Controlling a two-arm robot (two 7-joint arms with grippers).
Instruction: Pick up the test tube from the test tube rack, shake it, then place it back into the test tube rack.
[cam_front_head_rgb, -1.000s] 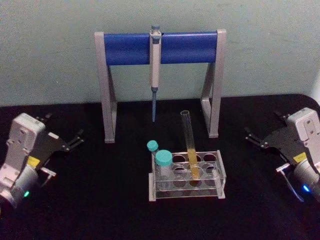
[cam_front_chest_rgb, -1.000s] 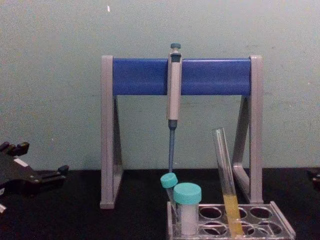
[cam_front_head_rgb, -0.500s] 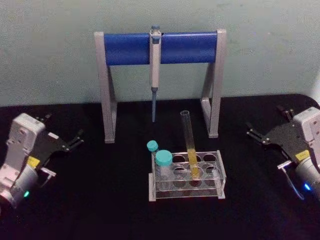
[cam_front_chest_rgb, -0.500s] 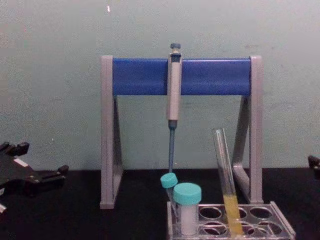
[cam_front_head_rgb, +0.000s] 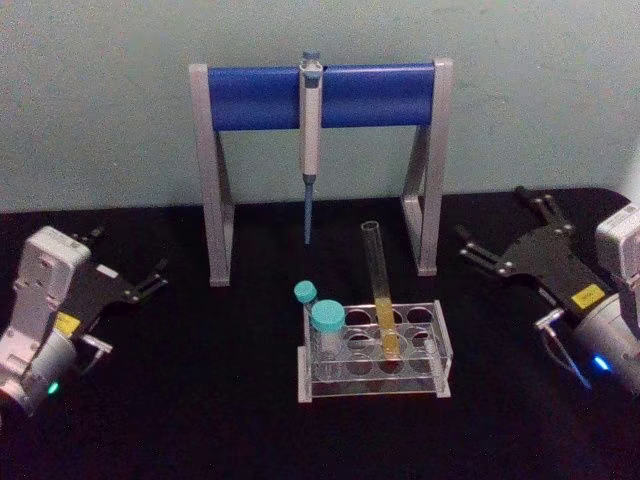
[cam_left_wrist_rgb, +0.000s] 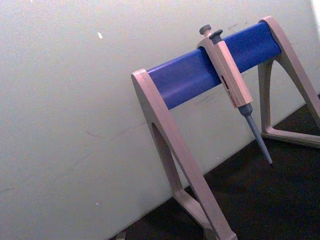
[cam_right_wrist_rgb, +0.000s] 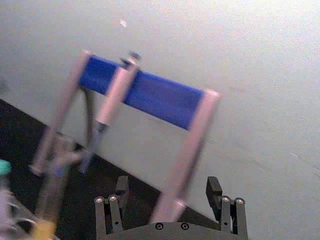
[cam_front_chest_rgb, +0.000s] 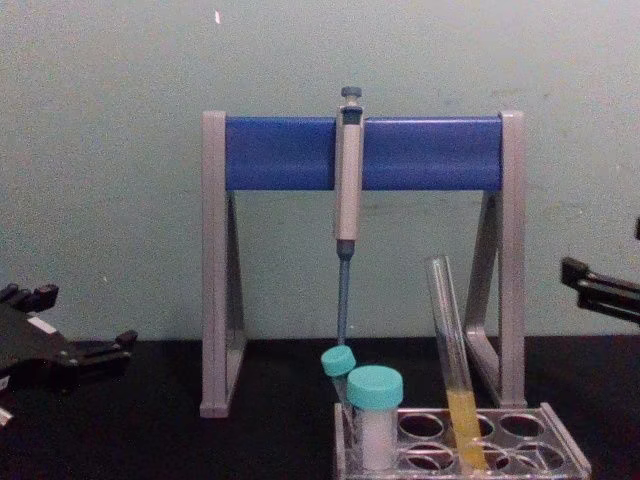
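Head view: the right gripper (cam_front_head_rgb: 488, 212) is hovering over the black table (cam_front_head_rgb: 200, 400), holding its fingers wide apart and gripping nothing. Its tips are pointing toward the right leg of the pipette stand (cam_front_head_rgb: 260, 97). The test tube (cam_front_head_rgb: 380, 290) is standing off to this gripper's left, well apart from it and untouched. It is leaning slightly in a middle hole of the test tube rack (cam_front_head_rgb: 372, 388), mouth uncapped, with yellow liquid filling its lower part. The teal-capped vials (cam_front_head_rgb: 327, 322) are sitting at the rack's end farthest from the right gripper, beyond the tube. A grey-blue pipette (cam_front_head_rgb: 310, 130) is hanging from the stand's blue bar, behind the rack.

The left gripper (cam_front_head_rgb: 128, 250) is lying low by the table, fingers spread and holding nothing. The rack is sitting well off to its right.

Chest view: one dark finger of the right gripper is reaching in at about the height of the tube's upper part, with the tube well to its left.

Right wrist view: the fingers (cam_right_wrist_rgb: 107, 215) are showing well apart with nothing between them. The tube and rack are showing blurred farther off.
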